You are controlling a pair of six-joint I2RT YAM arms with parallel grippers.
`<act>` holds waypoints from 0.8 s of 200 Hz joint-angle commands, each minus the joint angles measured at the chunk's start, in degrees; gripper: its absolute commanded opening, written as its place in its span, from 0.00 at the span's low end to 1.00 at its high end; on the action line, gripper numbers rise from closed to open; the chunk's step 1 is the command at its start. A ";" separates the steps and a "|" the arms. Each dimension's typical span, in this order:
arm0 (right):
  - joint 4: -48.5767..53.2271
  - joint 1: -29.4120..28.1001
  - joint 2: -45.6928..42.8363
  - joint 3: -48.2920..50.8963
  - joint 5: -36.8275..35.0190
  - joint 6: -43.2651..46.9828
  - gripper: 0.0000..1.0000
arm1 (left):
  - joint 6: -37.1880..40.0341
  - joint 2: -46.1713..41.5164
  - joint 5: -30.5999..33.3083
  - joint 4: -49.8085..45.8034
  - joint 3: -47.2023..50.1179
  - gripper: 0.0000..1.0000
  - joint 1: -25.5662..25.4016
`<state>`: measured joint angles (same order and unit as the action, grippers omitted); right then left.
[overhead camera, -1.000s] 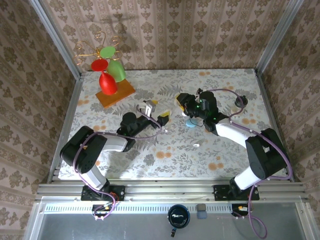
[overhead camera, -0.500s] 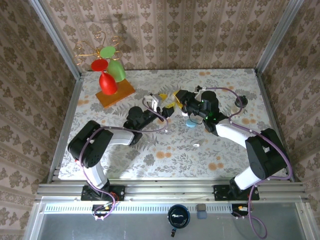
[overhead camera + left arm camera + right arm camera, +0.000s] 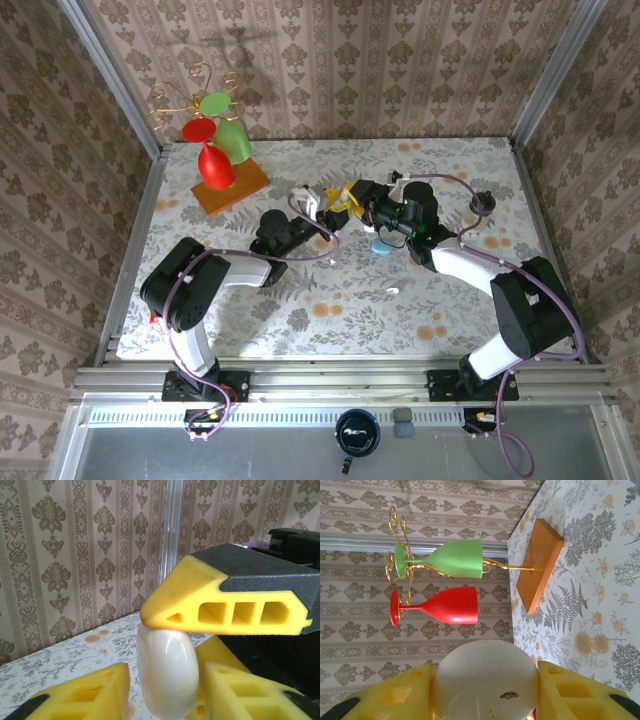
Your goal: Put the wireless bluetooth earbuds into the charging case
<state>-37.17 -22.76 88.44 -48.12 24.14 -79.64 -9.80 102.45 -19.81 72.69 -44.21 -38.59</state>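
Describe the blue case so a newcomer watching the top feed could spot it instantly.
Find the wooden stand with hanging glasses at far left, then move right to the right gripper mid-table. Just nearer, beside that arm, the blue case lies on the flowered tabletop: pale blue and loose, unlike the white case that gripper holds.

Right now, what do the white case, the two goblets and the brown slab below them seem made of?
White case: likely smooth plastic; soft sheen, rounded shell, one small dark mark.
Red goblet and green goblet: probably plastic, matte; opaque even colour, no glints.
Brown slab: looks like wood, satin finish; warm orange-brown, sharp flat edges.
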 commanded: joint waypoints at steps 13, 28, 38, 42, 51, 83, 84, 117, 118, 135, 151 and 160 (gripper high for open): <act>-1.53 -0.10 -1.31 -1.79 1.87 0.05 0.41 | -1.18 0.29 -1.94 1.85 -1.23 0.35 0.70; -0.76 -0.13 -1.73 -2.06 1.64 0.86 0.43 | -1.10 0.13 -3.13 1.84 -1.06 0.28 0.98; -0.02 -0.02 -2.02 -2.25 1.55 1.83 0.47 | -1.14 -0.12 -4.09 1.81 -0.76 0.27 1.32; 0.34 0.05 -2.25 -2.41 1.52 2.40 0.49 | -1.18 -0.23 -4.57 1.83 -0.67 0.27 1.46; 1.23 0.24 -2.63 -2.71 1.52 4.23 0.56 | -1.43 -0.79 -5.68 1.65 -0.24 0.27 1.96; 9.48 2.76 -4.11 -5.58 7.29 21.76 0.74 | -6.06 -3.31 -15.35 1.54 0.87 0.24 5.68; 9.92 2.83 -4.13 -5.76 7.66 22.57 0.74 | -6.26 -3.35 -15.74 1.56 0.96 0.24 5.79; 27.54 4.17 -5.88 -11.64 18.80 50.29 0.76 | -11.13 -6.21 -30.19 1.46 2.65 0.25 9.58; 28.05 4.15 -5.99 -11.73 19.04 51.39 0.76 | -11.25 -6.30 -30.59 1.43 2.68 0.25 9.67; 32.16 4.13 -7.85 -11.62 22.56 63.21 0.75 | -13.80 -7.26 -34.37 1.45 3.77 0.25 10.97; 37.60 3.73 -8.29 -12.27 26.54 73.30 0.74 | -15.61 -8.25 -37.37 1.43 4.60 0.25 11.62; 42.49 3.18 -8.29 -13.50 27.66 79.16 0.75 | -16.29 -8.93 -38.74 1.49 4.98 0.25 11.75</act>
<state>-9.10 -18.65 81.34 -58.70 43.42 -24.38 -21.34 95.85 -49.15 72.55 -40.58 -27.40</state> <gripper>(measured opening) 0.747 0.252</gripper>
